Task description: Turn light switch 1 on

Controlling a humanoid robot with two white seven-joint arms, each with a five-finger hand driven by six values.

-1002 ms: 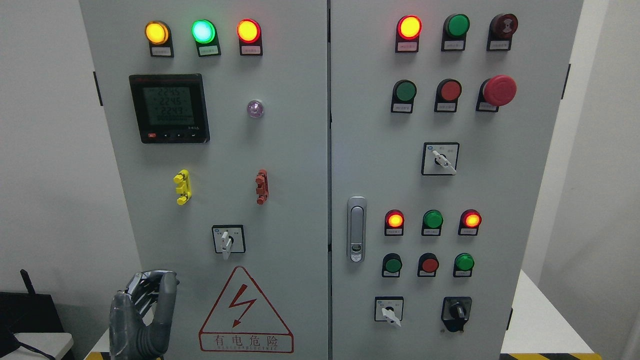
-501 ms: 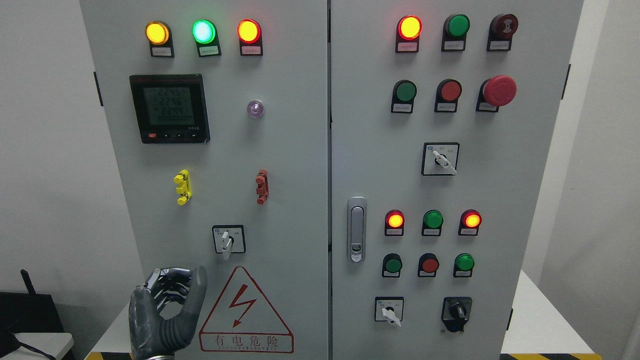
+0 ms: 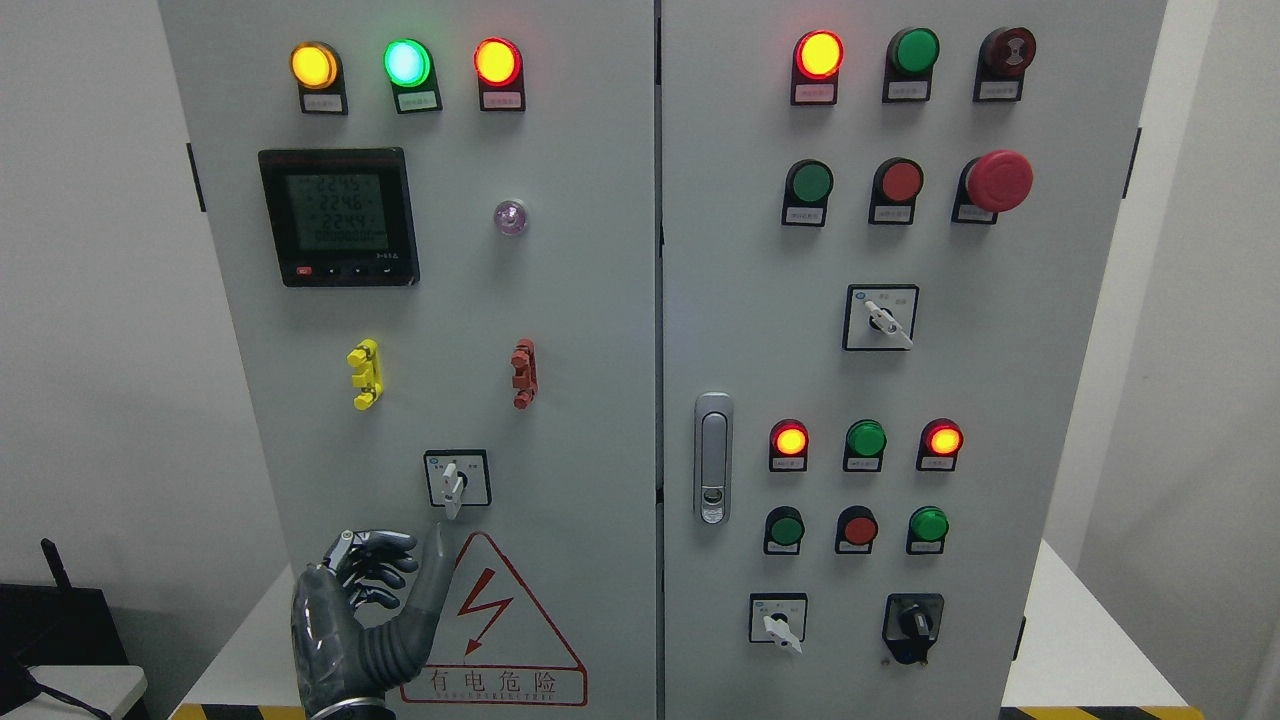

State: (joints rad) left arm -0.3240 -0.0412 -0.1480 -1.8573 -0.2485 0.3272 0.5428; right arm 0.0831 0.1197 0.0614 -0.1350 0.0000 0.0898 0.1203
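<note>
**Left robot hand just under the selector switch**

Your left robot hand (image 3: 365,625) sits low on the left cabinet door (image 3: 560,330), fingers curled, thumb raised, gripping nothing. Its thumb tip is just below the rotary switch (image 3: 456,479), beside the red warning triangle (image 3: 492,622). Above, the meter (image 3: 338,217) glows; three lamps (image 3: 405,63) are lit.

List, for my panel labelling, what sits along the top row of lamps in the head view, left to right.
Amber lamp → green lit lamp → red lit lamp → second red lit lamp → unlit green lamp → dark red buzzer.
</note>
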